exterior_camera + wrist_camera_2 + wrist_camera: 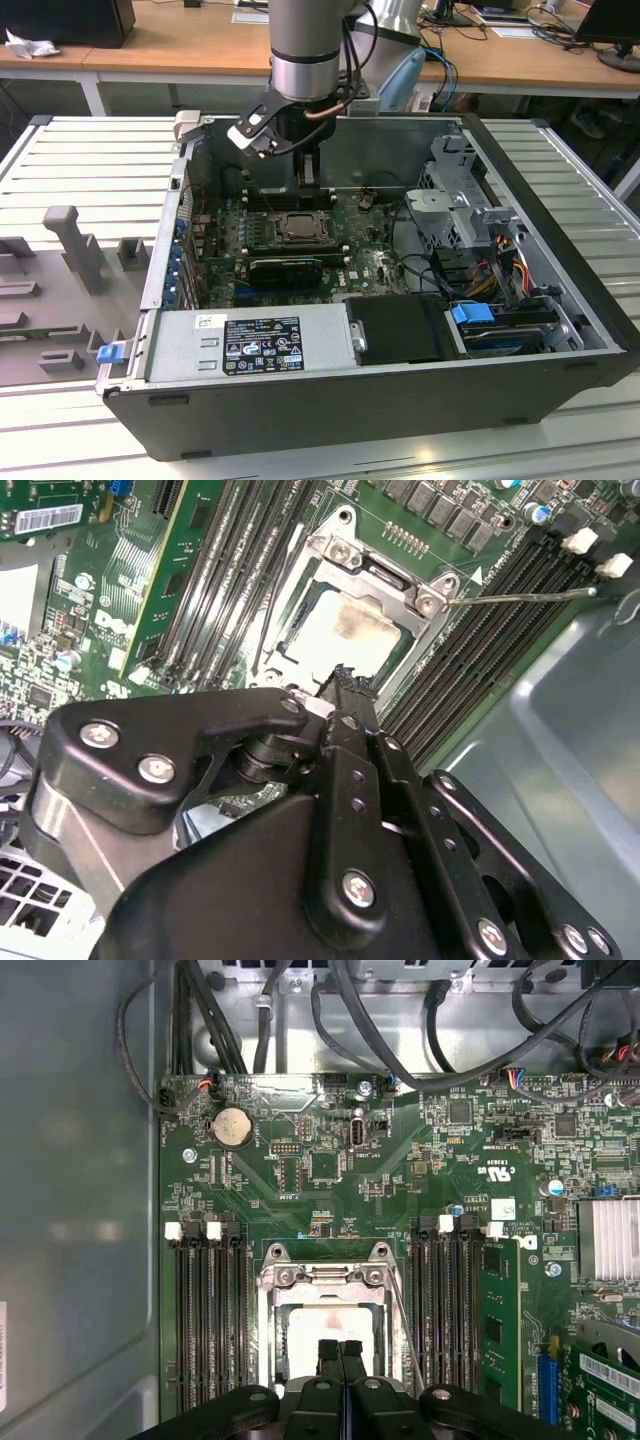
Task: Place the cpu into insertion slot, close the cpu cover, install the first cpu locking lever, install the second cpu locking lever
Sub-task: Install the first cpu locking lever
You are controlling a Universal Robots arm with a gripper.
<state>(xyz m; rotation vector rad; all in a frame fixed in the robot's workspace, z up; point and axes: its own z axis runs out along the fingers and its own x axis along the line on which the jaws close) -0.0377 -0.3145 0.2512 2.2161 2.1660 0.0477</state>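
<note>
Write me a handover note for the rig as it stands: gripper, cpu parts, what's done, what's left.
Arm: gripper shut, nothing seen in it, tips above the cpu cover.
Parts: cpu sits in the insertion slot and shows through the cover's cut-out. The cover lies flat over it.
Done: cpu placed, cover closed.
Left: one thin locking lever sticks out from the socket across the memory slots, apparently unlatched. I cannot tell how the other lever stands.
</note>
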